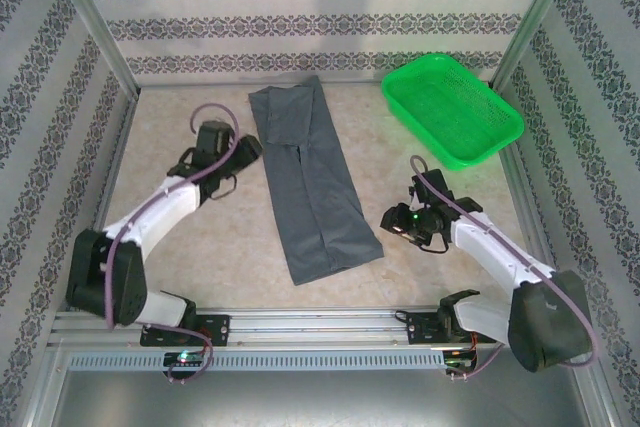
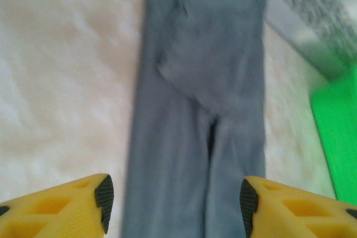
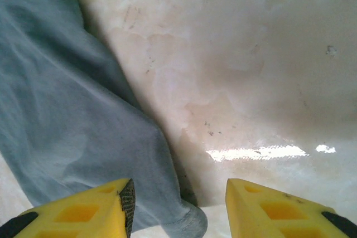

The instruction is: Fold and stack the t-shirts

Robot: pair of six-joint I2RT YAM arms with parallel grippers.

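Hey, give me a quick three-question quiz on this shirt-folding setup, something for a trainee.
1. True or false: the t-shirt lies folded into a long narrow strip.
2. The green basket sits: A) far right, B) near left, C) on the t-shirt.
3. Fill in: the left gripper and right gripper are both ___.
Key: 1 true; 2 A; 3 open.

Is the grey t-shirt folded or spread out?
Partly folded. The dark slate-grey cloth t-shirt lies as a long narrow strip, its sides turned in to meet along the middle.
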